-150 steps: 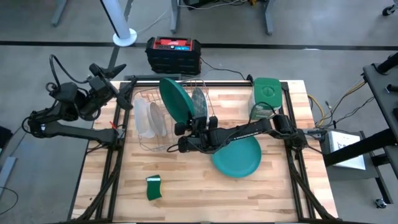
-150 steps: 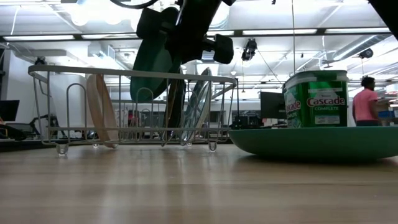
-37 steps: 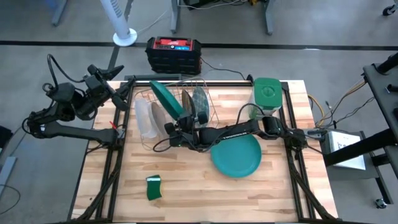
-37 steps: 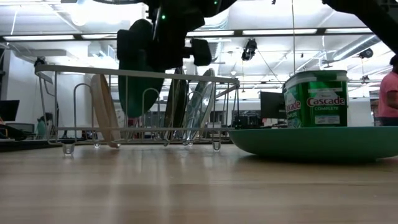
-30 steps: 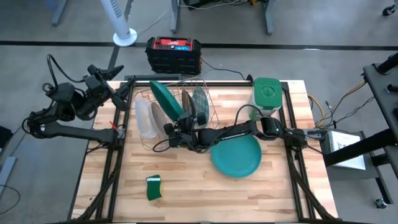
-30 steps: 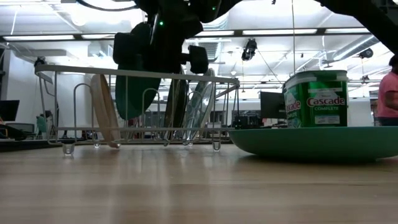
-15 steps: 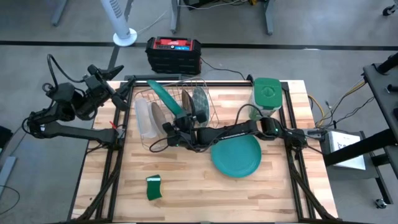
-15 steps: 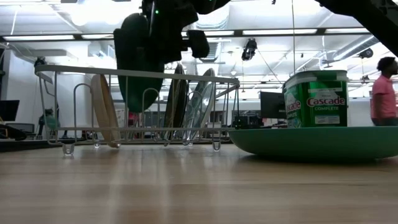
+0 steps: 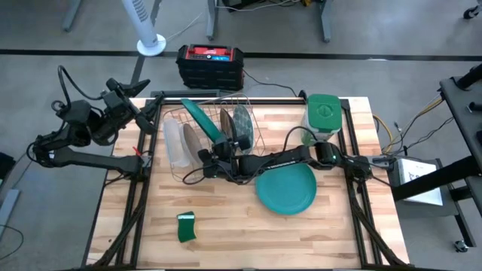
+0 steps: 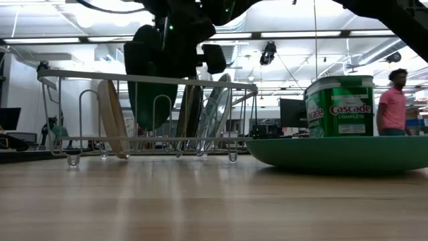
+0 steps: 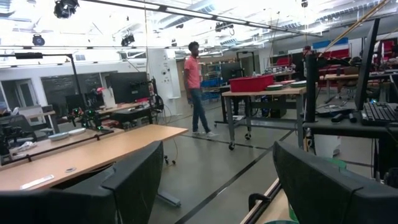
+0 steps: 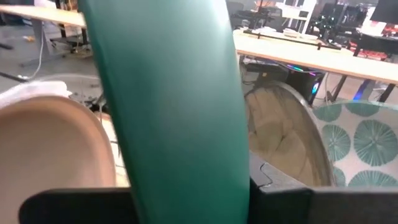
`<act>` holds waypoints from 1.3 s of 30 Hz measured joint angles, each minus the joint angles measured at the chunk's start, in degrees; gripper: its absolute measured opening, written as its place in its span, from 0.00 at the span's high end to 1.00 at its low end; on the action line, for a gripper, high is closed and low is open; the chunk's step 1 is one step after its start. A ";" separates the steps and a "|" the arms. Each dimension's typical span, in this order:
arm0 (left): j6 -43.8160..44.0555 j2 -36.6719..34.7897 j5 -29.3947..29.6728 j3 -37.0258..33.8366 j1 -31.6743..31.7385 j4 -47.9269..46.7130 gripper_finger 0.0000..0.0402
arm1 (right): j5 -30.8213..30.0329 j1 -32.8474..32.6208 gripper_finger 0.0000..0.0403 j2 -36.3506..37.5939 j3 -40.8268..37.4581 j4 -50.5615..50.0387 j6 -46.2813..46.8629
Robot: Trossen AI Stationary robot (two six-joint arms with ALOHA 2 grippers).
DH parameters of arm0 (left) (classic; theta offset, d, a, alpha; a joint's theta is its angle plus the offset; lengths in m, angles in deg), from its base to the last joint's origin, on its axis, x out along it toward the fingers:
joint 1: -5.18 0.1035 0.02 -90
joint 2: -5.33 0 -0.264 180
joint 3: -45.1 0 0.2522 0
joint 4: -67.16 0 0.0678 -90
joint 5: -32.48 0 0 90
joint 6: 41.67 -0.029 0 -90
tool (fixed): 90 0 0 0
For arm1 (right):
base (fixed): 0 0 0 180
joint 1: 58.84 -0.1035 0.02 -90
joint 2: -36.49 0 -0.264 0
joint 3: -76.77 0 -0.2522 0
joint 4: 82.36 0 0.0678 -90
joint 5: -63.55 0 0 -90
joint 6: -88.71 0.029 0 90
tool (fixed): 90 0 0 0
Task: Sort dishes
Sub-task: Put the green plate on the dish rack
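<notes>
Item: green plate (image 9: 197,120), clamped at rim in my right tool (image 9: 205,156), on edge, tilted, partly down into rack (image 10: 234,87) just ahead of tool.
Neighbours: beige plate (image 12: 56,146) one side, glassy plates (image 12: 292,143) other.
Method: square plate to wires, lower straight, release only once seated.
Teal plate (image 9: 286,188): flat on surface (image 9: 226,233), behind tool.
Left tool (image 9: 139,114): fingers wide apart, nothing in it, off the surface's edge.

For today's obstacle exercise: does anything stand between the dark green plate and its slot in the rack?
Nothing visible. The right gripper holds the dark green plate tilted, partly down into the rack, between the neighbouring plates.
</notes>
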 joint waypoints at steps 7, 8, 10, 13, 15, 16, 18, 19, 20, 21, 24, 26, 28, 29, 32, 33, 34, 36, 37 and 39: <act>0.00 0.00 0.02 0.00 0.02 -0.02 0.27 | 2.74 0.02 0.84 0.00 -0.32 0.15 0.83; 0.00 0.00 0.02 0.00 0.00 0.00 0.27 | 3.52 0.05 0.83 0.00 -0.32 0.23 0.86; 0.00 0.00 0.02 0.00 0.00 -0.02 0.27 | 4.61 0.14 0.80 0.00 -0.32 0.32 1.25; 0.00 0.01 0.02 0.00 0.01 -0.02 0.27 | 5.05 0.04 0.76 0.00 -0.30 0.28 2.40; 0.00 0.00 0.00 0.00 0.01 -0.02 0.27 | 5.19 0.03 0.73 0.00 -0.15 0.28 2.48; 0.00 0.00 0.01 0.00 0.02 -0.02 0.27 | 5.49 0.03 0.72 0.00 -0.07 0.27 2.63; 0.00 0.00 0.00 0.00 0.00 -0.02 0.27 | 6.54 0.04 0.69 0.00 0.07 0.25 3.74; 0.00 0.00 0.00 0.00 0.00 -0.03 0.27 | 7.07 0.05 0.67 0.00 0.15 0.22 4.30; 0.00 0.00 0.02 0.00 0.00 -0.04 0.27 | 7.57 0.09 0.66 0.00 0.19 0.24 4.80; 0.00 0.00 0.01 0.00 0.00 -0.02 0.27 | 7.94 0.10 0.64 0.00 0.19 0.24 5.25; 0.00 0.00 0.02 0.00 0.00 -0.04 0.27 | 8.18 0.04 0.60 0.00 0.19 0.24 5.96; 0.00 0.01 0.01 0.00 0.01 -0.04 0.27 | 8.77 -0.11 0.58 0.00 0.19 0.24 6.59; 0.00 0.00 0.02 0.00 0.00 -0.04 0.27 | 9.67 -0.26 0.56 0.02 0.23 0.24 7.08; 0.00 0.00 0.02 0.00 0.00 -0.04 0.27 | 10.10 -0.38 0.55 0.04 0.23 0.22 7.42; 0.00 0.00 0.01 0.00 0.02 -0.04 0.27 | 11.04 -0.67 0.52 0.11 0.23 0.12 8.25; 0.00 0.00 0.01 0.00 0.02 -0.04 0.27 | 11.32 -0.75 0.51 0.11 0.23 0.13 8.30; 0.00 0.00 0.00 0.00 0.02 -0.04 0.27 | 11.70 -0.80 0.50 0.13 0.23 0.15 8.36; 0.00 0.00 0.02 0.00 0.00 -0.04 0.27 | 12.59 -0.87 0.48 0.17 0.23 0.11 8.59; 0.01 0.00 0.01 0.00 0.00 -0.04 0.27 | 13.17 -0.87 0.48 0.20 0.23 0.06 8.74; 0.00 0.00 0.01 0.00 0.00 -0.04 0.27 | 14.73 -0.82 0.46 0.22 0.23 -0.01 8.87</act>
